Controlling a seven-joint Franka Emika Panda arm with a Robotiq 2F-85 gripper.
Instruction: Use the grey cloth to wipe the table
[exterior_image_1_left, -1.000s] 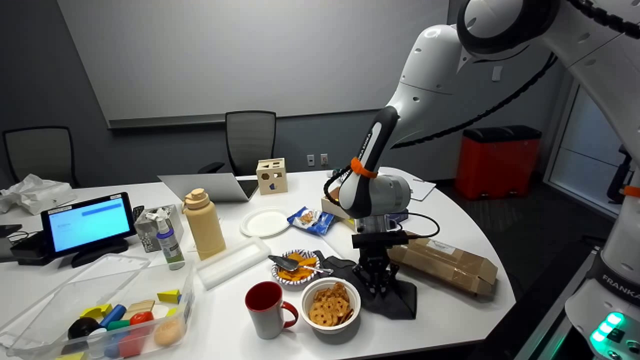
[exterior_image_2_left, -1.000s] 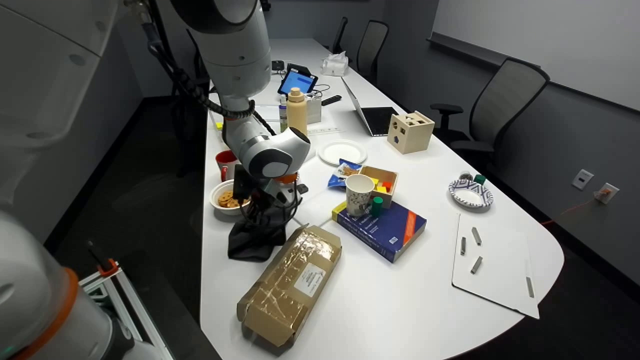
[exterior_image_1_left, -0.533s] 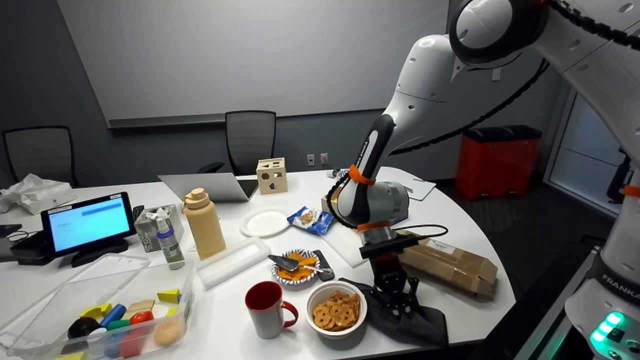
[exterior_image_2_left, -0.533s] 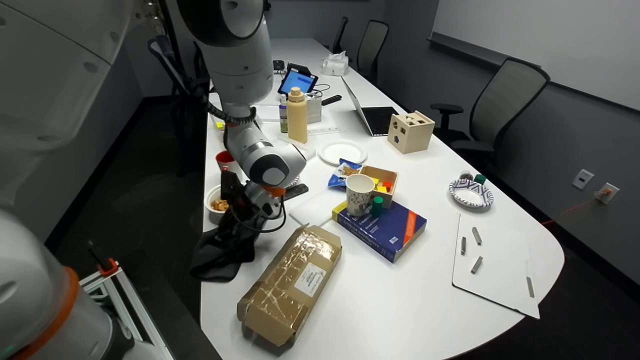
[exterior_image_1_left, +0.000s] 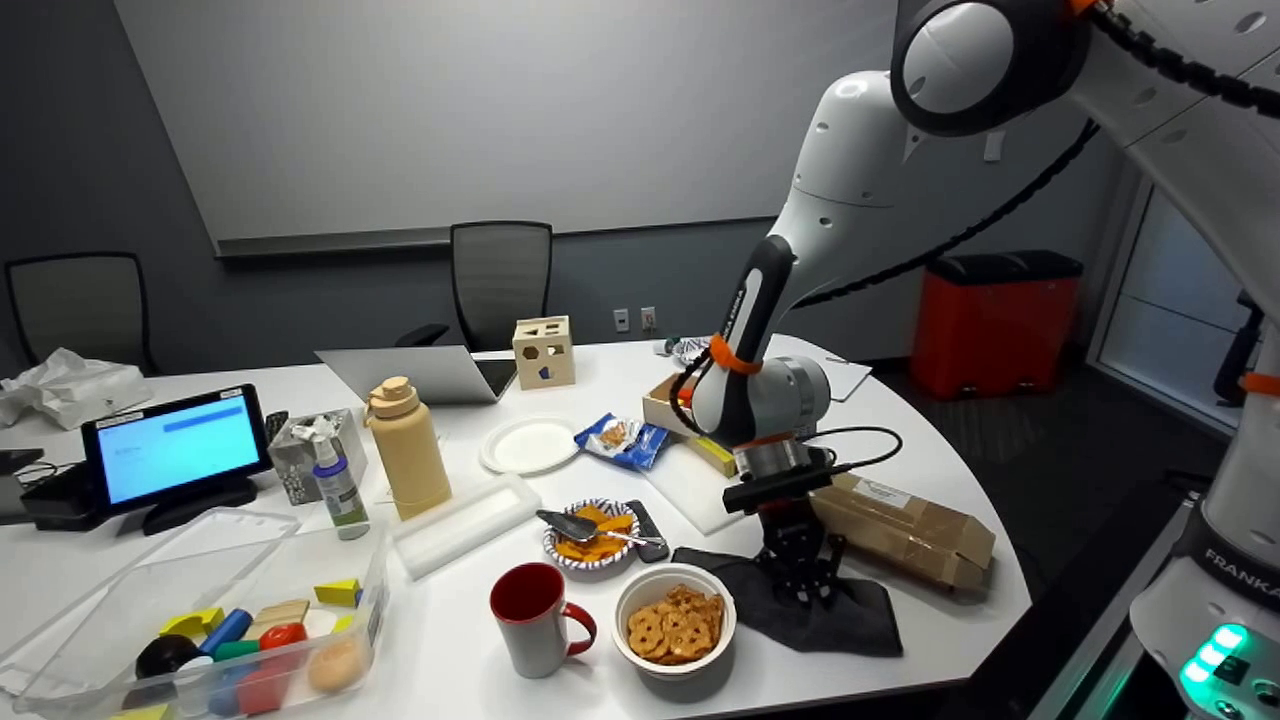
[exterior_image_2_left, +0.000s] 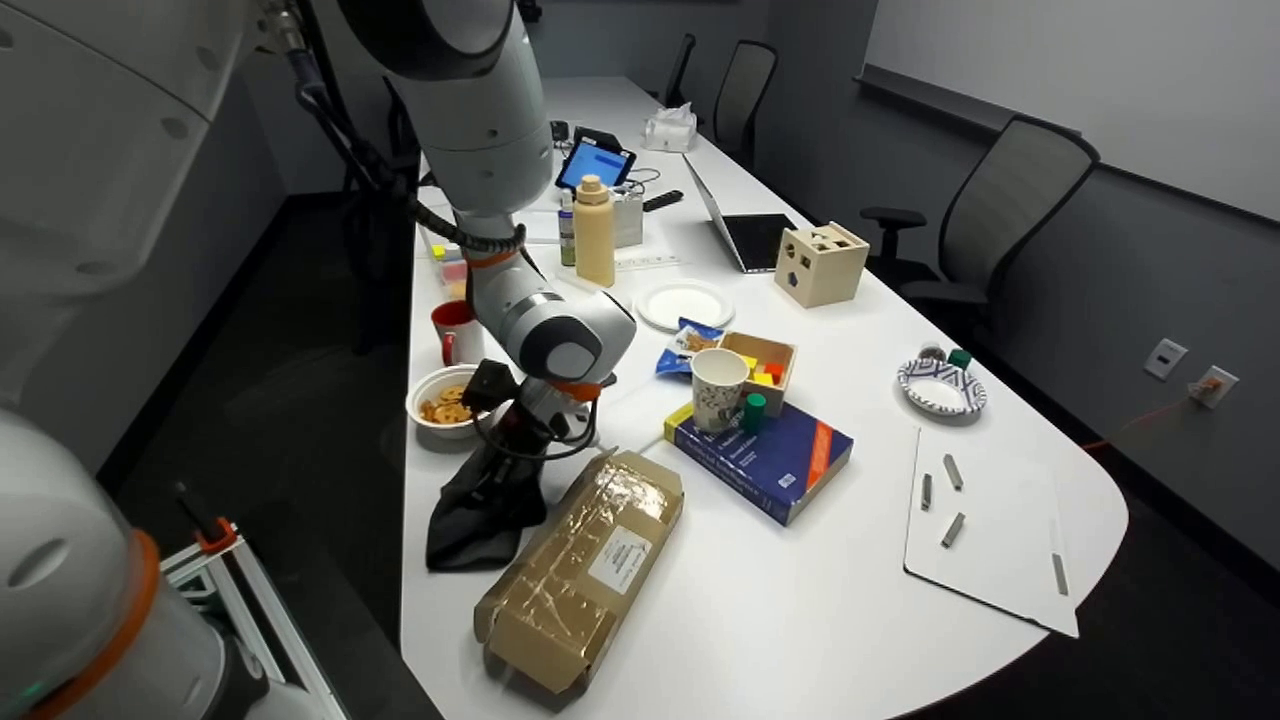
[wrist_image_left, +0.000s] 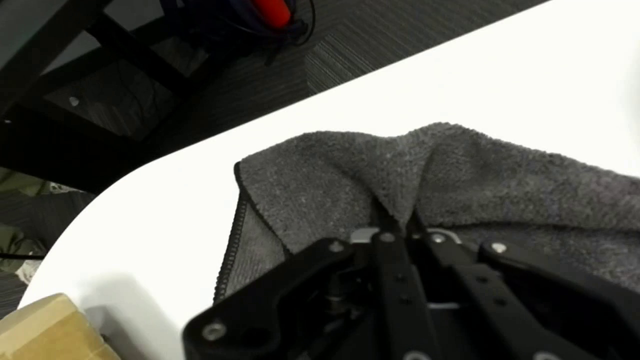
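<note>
The grey cloth (exterior_image_1_left: 860, 622) lies crumpled and dark on the white table (exterior_image_1_left: 940, 640) near its front edge, in both exterior views (exterior_image_2_left: 475, 525). In the wrist view the cloth (wrist_image_left: 320, 185) spreads out beyond the fingers, with a fold pinched between the tips. My gripper (exterior_image_1_left: 805, 590) points down and is shut on the cloth, low over the table. It also shows in the wrist view (wrist_image_left: 405, 230), with the fingertips close together around the fold. The part of the cloth under the gripper is hidden.
A white bowl of crackers (exterior_image_1_left: 672, 669) stands close beside the cloth, with a red and white mug (exterior_image_1_left: 535, 640) past it. A cardboard box (exterior_image_1_left: 905, 530) lies on the cloth's other side; its corner shows in the wrist view (wrist_image_left: 52, 330). A dark remote (exterior_image_1_left: 648, 530) lies behind.
The gripper dragged the cloth toward the table's front edge, away from the remote, then slightly back toward the box. The cracker bowl has shifted slightly. The grip on the cloth stays.
</note>
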